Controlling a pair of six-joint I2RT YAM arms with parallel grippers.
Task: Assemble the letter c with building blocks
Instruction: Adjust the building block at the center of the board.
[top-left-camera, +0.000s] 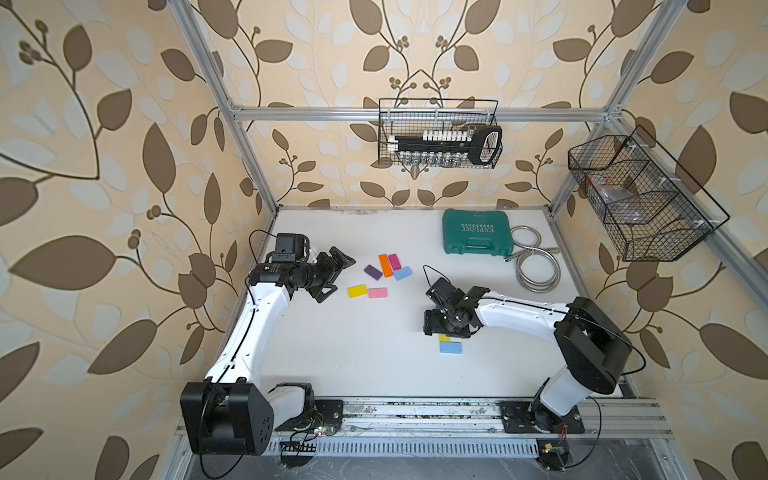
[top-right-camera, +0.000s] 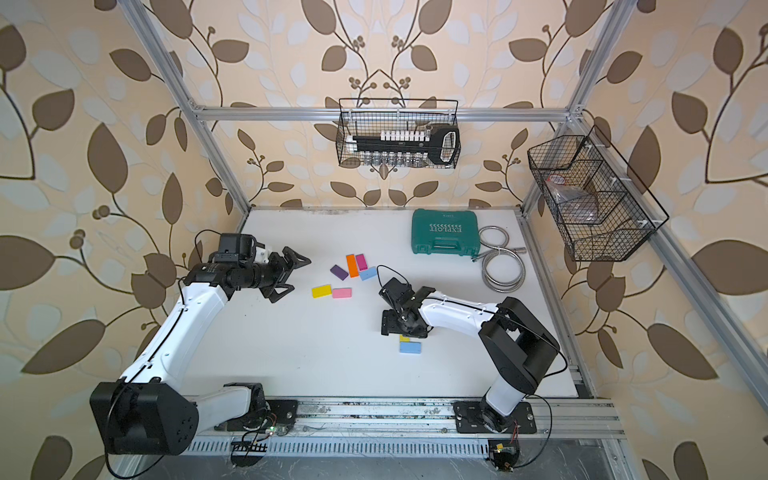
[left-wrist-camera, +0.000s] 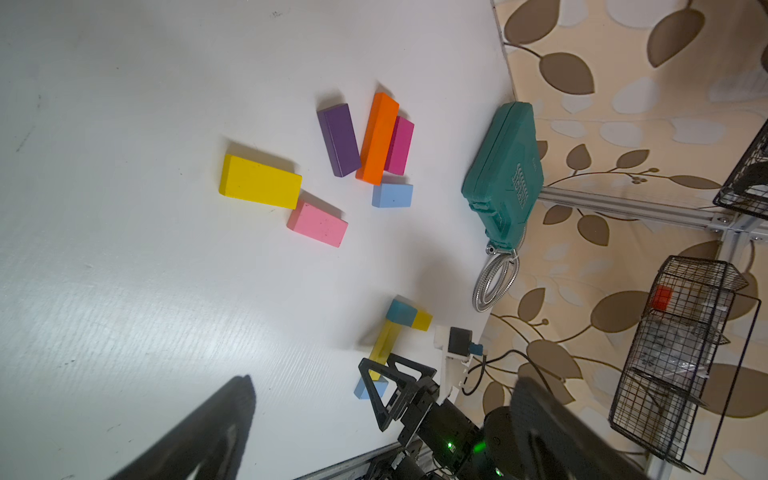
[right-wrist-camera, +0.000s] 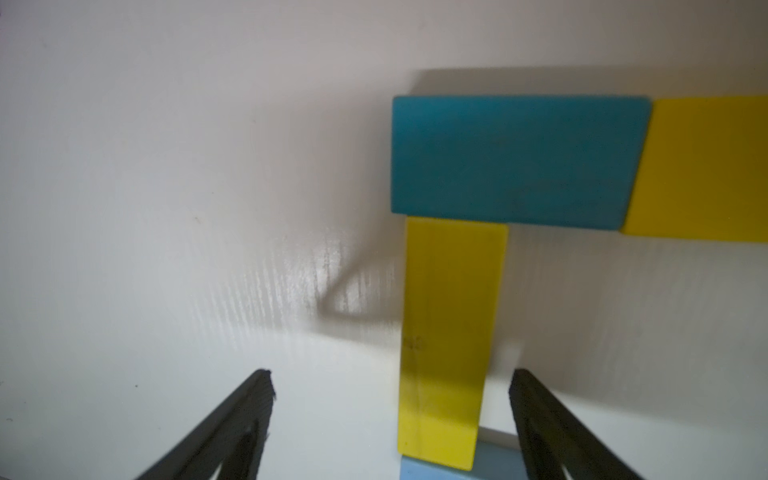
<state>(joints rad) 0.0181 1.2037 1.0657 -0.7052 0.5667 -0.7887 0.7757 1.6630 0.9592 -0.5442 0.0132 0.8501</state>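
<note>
Six loose building blocks lie in a group mid-table: purple (top-left-camera: 373, 272), orange (top-left-camera: 385, 265), magenta (top-left-camera: 394, 262), light blue (top-left-camera: 402, 273), yellow (top-left-camera: 357, 291) and pink (top-left-camera: 377, 293). My left gripper (top-left-camera: 338, 276) hovers open just left of them, holding nothing. To the right lies a joined shape: a teal block (right-wrist-camera: 515, 160) and a yellow block (right-wrist-camera: 702, 166) end to end, a yellow bar (right-wrist-camera: 451, 340) running down from the teal one, and a light blue block (right-wrist-camera: 494, 461) at the bar's other end. My right gripper (right-wrist-camera: 392, 382) stands open over the bar, and neither finger touches it.
A green tool case (top-left-camera: 476, 232) sits at the back right with a coiled metal hose (top-left-camera: 536, 266) beside it. Wire baskets hang on the back wall (top-left-camera: 440, 133) and the right wall (top-left-camera: 640, 199). Both arm bases stand on the front rail (top-left-camera: 415, 411).
</note>
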